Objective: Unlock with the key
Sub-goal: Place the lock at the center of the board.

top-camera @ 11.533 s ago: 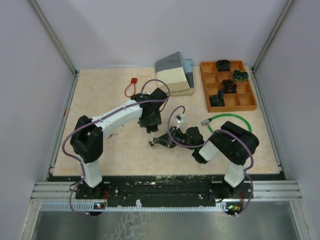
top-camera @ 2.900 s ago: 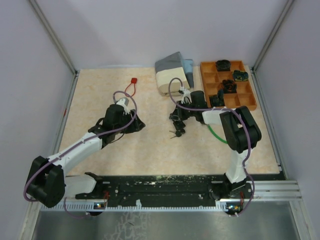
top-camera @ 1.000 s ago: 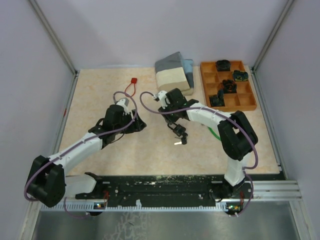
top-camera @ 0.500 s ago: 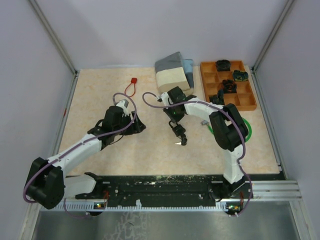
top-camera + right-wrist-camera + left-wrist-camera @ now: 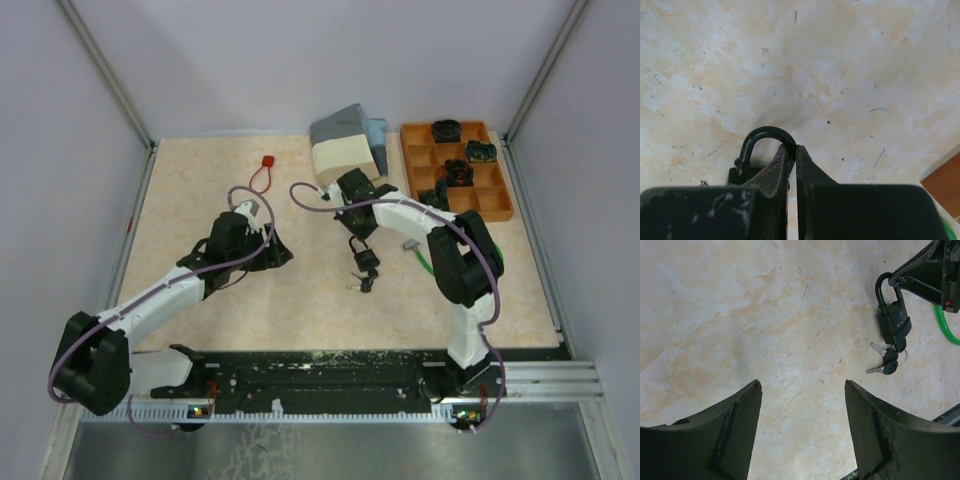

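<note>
2 arms angled inward, R tool [image 5: 361, 245] closed at padlock [image 5: 367, 261].

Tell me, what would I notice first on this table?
A black padlock with two keys on a ring sits mid-table, and the right end effector is pinched shut on its shackle. The left end effector hovers open to the left of it. An orange tray of small parts sits in the far right corner.

walls [image 5: 300, 60]: plain pale lilac | tabletop [image 5: 190, 190]: beige marbled | corner rails [image 5: 105, 70]: metal
</note>
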